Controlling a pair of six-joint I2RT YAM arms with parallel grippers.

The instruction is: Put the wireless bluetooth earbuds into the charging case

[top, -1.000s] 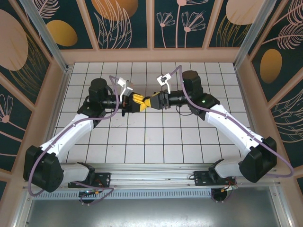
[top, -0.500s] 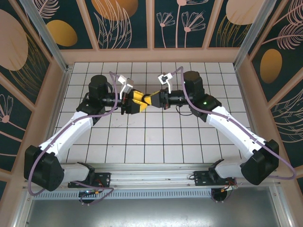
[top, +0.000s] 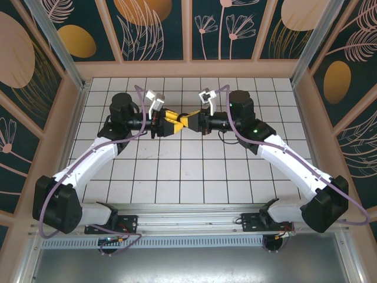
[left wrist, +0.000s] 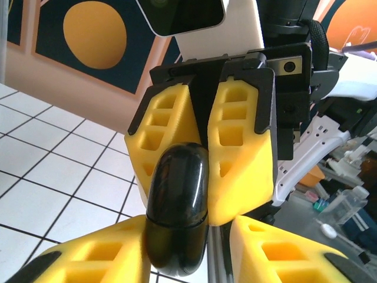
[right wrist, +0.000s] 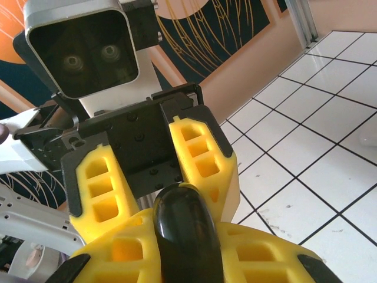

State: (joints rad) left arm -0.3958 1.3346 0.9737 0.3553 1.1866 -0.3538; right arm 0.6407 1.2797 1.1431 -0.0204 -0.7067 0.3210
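From the left, the left gripper (top: 174, 122) hung above the white tiled tabletop (top: 194, 171), tip to tip with its partner. Its yellow fingers (left wrist: 100, 253) stood partly apart on either side of the charging case (left wrist: 177, 212), a glossy black capsule with a seam around it, held clear of the tiles. Whether they pressed on it I could not tell. On the right, the right gripper (top: 188, 121) had its fingers (right wrist: 265, 253) set narrow, hugging both flanks of the case.
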